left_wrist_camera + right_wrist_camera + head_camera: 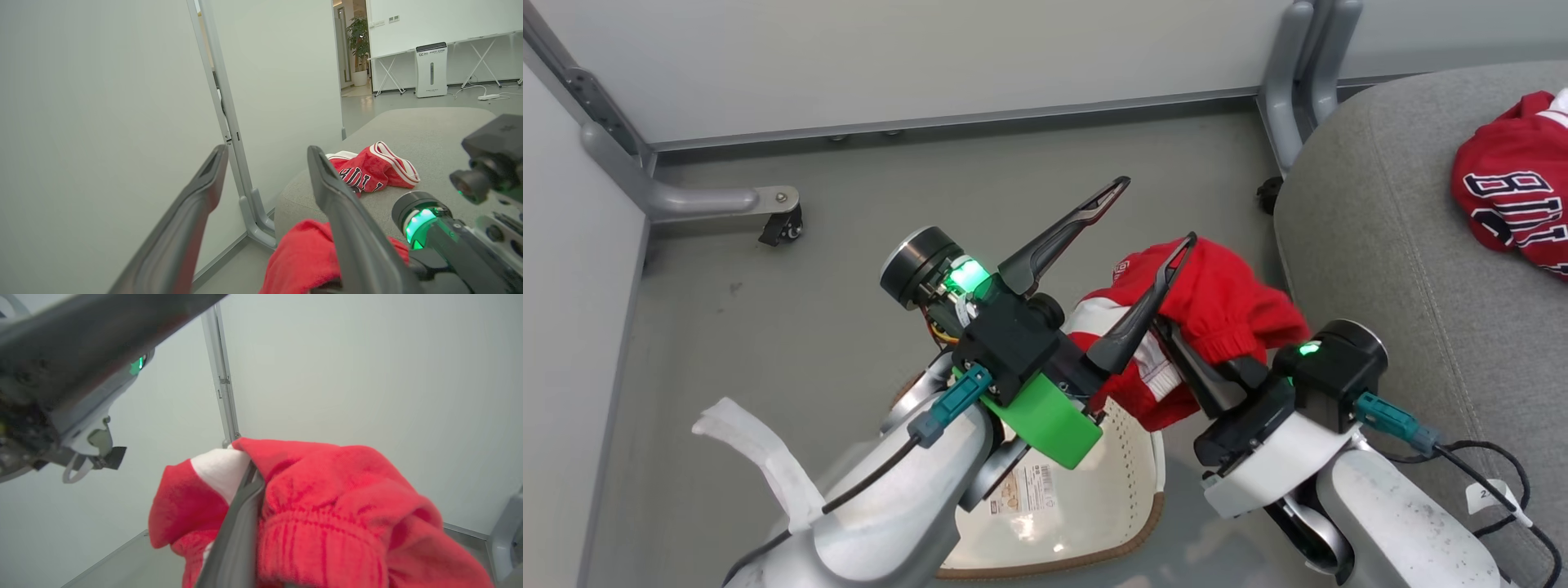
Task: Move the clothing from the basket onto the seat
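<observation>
Though tight on red garment (327,522), right tool (247,484) tips out of sight.

1. The basket (1111,498) stands on the floor (768,327), left of the seat (1388,245).
2. The first garment (1515,196) lies on the seat, well apart from the basket.
3. The second garment (1217,302) hangs above the basket's far edge, beside the seat, pinched in the right gripper (247,477).
4. The left gripper (1159,208), spread wide, sits just left of the second garment.
5. Wall panels (931,57) stand behind the floor.
</observation>
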Robot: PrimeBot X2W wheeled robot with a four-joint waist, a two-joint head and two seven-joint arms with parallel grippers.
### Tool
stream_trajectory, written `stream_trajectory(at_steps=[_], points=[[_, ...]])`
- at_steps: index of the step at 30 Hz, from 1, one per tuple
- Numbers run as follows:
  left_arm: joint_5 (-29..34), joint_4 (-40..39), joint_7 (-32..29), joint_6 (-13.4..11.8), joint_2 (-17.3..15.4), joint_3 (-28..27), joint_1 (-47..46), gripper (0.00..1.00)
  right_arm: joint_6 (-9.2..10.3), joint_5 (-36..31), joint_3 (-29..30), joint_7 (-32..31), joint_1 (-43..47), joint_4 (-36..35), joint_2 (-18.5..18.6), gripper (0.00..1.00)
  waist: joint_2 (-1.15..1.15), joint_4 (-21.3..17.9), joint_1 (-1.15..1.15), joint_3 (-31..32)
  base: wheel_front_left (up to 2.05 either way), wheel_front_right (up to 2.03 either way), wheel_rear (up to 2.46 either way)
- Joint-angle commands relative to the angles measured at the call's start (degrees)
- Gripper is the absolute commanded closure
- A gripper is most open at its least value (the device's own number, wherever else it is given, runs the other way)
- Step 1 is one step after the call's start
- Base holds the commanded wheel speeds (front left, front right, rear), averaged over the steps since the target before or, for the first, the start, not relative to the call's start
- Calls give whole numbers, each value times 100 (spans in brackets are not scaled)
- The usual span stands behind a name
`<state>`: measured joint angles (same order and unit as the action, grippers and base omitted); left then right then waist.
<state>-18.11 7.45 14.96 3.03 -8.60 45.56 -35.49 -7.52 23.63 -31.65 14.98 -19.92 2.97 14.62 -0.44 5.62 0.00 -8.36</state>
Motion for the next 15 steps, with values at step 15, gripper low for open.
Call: stream_trajectory(at_steps=[15], points=[[-45, 95, -6, 63, -100, 168, 62, 0, 6, -639, 1460, 17, 547, -86, -334, 100, 44, -789, 0, -272, 0, 0, 0]])
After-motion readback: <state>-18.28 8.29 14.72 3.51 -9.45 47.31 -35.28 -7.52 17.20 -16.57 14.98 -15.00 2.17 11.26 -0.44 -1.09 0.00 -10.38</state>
